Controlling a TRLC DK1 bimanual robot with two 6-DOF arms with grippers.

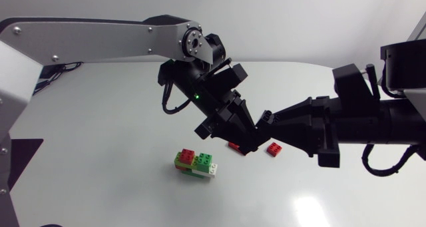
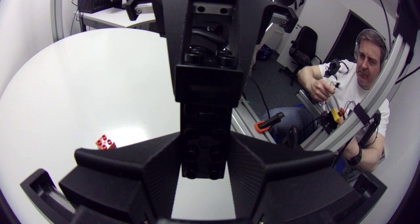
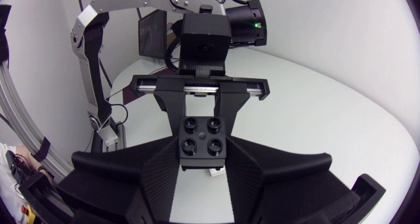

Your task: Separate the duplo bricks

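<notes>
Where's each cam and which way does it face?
Head: above table, looking down; both arms from the sides, left end effector tip-to-tip with right end effector.
Left wrist: on left arm, facing right end effector; own fingers at lower edge.
Right wrist: on right arm, facing left end effector; own fingers likewise.
Shared: both wrists see the black brick; head and left wrist see a red brick.

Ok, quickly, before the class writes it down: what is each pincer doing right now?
Left pincer: closed on the black bricks.
Right pincer: closed on the same black bricks, from the other end.
</notes>
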